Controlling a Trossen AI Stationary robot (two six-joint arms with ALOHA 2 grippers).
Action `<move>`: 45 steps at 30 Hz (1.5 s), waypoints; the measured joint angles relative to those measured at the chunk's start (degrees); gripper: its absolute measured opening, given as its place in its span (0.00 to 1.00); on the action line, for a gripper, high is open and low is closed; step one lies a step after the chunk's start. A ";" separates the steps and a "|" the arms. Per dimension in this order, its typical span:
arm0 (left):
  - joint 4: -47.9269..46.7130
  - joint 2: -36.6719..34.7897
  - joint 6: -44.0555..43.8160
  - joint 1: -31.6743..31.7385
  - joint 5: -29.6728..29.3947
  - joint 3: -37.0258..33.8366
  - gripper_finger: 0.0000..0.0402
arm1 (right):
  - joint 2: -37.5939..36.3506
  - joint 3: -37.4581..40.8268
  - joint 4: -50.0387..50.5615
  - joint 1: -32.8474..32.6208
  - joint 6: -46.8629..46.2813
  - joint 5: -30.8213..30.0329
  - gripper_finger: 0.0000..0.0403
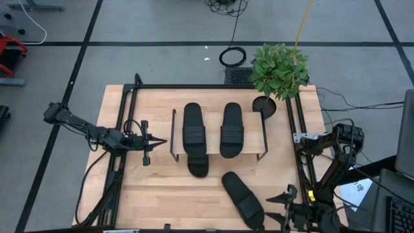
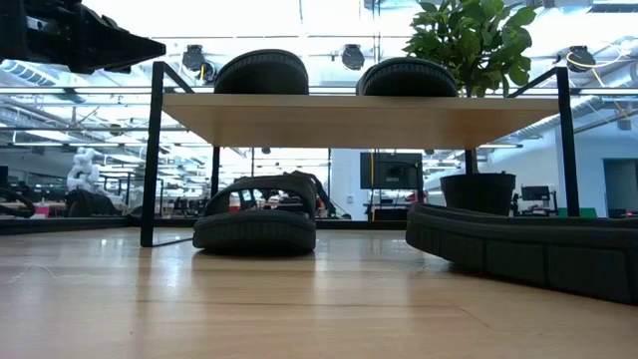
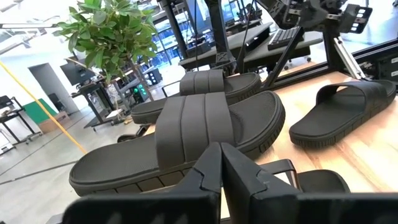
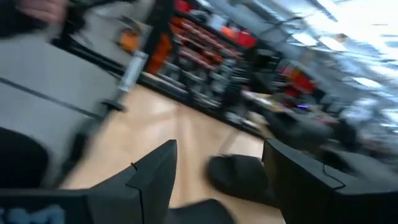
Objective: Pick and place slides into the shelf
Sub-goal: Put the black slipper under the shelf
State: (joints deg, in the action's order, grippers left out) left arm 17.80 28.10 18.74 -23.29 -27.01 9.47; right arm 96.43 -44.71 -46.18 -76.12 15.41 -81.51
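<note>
High view: two slides lay on the shelf at centre; a third showed partly under its lower edge; a fourth lay lower right; plant upper right; left gripper pressed together left of the shelf; right gripper spread beside the fourth slide, empty.

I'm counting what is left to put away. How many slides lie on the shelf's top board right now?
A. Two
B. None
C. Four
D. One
A: the high view shows two slides side by side on the shelf top board, a third sticking out from beneath its near edge, and a fourth out on the table nearer the right arm.
</note>
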 joint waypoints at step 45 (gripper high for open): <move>-0.07 0.00 -1.33 0.02 -0.11 0.00 0.06 | 8.44 -1.42 36.47 11.06 -19.21 22.11 0.81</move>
State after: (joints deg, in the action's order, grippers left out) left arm 17.74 28.10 17.41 -23.27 -27.11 9.47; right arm 104.87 -46.14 -9.71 -65.05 -3.80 -59.39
